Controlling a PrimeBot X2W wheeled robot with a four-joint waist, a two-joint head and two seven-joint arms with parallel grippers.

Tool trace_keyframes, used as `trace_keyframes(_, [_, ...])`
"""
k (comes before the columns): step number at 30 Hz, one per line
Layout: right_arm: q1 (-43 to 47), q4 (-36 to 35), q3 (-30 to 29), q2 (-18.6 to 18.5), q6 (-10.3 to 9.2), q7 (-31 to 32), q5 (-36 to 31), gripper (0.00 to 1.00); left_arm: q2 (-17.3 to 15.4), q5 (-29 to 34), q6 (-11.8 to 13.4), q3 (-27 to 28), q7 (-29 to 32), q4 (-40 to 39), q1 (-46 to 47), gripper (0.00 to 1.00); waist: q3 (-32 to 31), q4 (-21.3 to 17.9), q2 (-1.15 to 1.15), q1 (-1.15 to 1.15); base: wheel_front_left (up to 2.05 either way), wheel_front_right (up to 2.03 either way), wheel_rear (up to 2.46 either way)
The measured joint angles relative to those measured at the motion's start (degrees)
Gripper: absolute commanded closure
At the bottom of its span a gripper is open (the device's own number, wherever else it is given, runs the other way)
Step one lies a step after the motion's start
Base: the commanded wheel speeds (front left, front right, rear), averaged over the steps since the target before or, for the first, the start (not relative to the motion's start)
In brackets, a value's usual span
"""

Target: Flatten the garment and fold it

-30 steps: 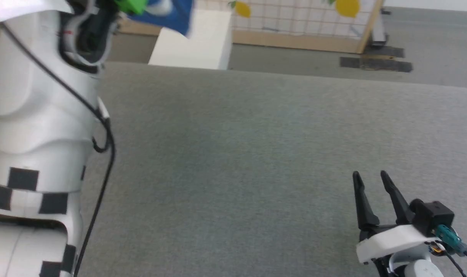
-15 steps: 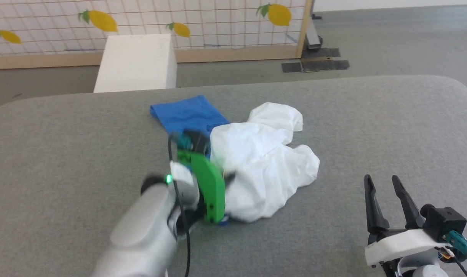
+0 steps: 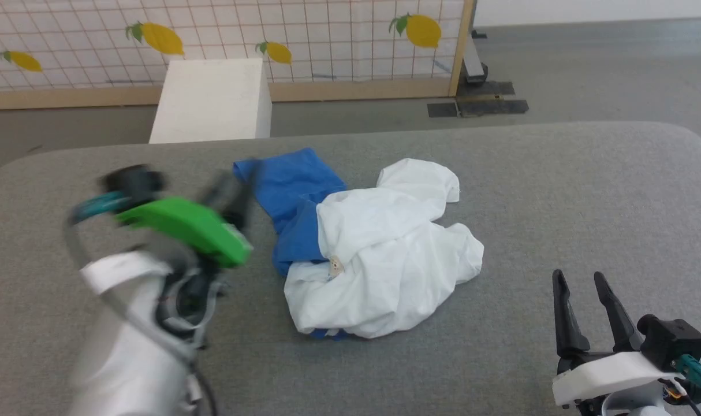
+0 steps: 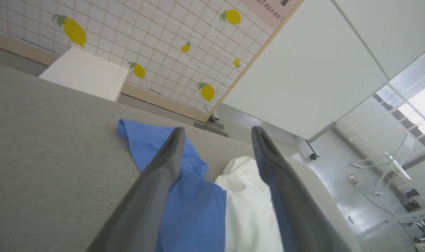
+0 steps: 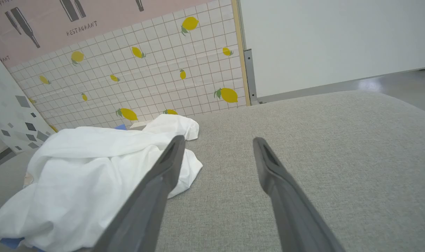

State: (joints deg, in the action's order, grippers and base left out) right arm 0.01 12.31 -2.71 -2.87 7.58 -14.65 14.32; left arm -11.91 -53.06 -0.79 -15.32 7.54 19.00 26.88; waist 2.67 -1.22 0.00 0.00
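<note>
Head view looks down on a grey padded table (image 3: 558, 185) with the garment (image 3: 385, 266) lying crumpled near its middle. The white body is bunched into a loose heap with deep folds. One blue sleeve (image 3: 287, 185) runs out flat from the heap toward the far left, and a sliver of blue peeks from under the near edge. A small patch (image 3: 334, 266) shows on the white cloth where it meets the blue.

The right gripper (image 3: 578, 276) sits at the lower right, fingers pointing away from the robot, spread apart with nothing between them. It is clear of the cloth, off to the heap's right. In the right wrist view the white folds lie to the left of the fingers, on the bare grey surface.

The left arm is blurred in the head view, its green mount (image 3: 183, 225) to the left of the blue sleeve. In the left wrist view the left gripper (image 4: 217, 131) has its two fingers wide apart and holds nothing. The blue sleeve and the white body lie on the table beyond them.

Past the far edge of the table a white box (image 3: 212, 101) stands on the floor before a tiled panel (image 3: 327, 34) printed with lemons.
</note>
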Motion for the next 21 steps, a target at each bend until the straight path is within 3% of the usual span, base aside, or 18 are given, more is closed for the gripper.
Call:
trace_keyframes(3, [0.16,0.08,-0.01,0.0,0.0,0.0,0.41,0.0,-4.0,5.9,2.22,3.68,-12.27,-4.44,-4.86,0.0,-0.78,0.76,0.0,0.0,0.0,0.0,0.0])
trace_keyframes(6, [0.28,0.44,-0.02,-0.01,0.0,0.0,0.43,0.0,-5.44,10.79,2.96,4.6,-20.33,-5.05,-11.35,0.0,-1.25,1.79,0.0,0.0,0.0,0.0,0.0])
trace_keyframes(11, [0.34,2.82,0.19,0.01,0.0,0.02,0.38,0.0,-4.86,20.57,3.92,3.98,-22.03,-6.59,-18.16,0.0,-1.66,3.82,0.0,0.0,0.0,0.0,0.0])
trace_keyframes(14, [-0.53,5.33,1.3,-0.04,0.0,3.18,0.97,0.0,-3.93,27.04,4.48,4.43,-22.09,-9.54,-19.72,0.0,-1.45,4.91,0.0,0.0,0.0,0.0,0.0])
trace_keyframes(18, [-9.49,9.16,3.75,-0.01,0.0,14.04,1.29,0.0,-1.93,30.95,4.49,4.9,-22.27,-11.04,-21.3,0.0,0.1,5.56,0.0,0.0,0.0,0.0,0.0])
trace_keyframes(21, [-20.61,12.17,3.7,0.08,0.0,23.34,-2.36,0.0,-0.54,32.12,4.05,5.48,-22.27,-11.9,-21.21,0.0,1.87,5.79,0.0,0.0,0.0,0.0,0.0])
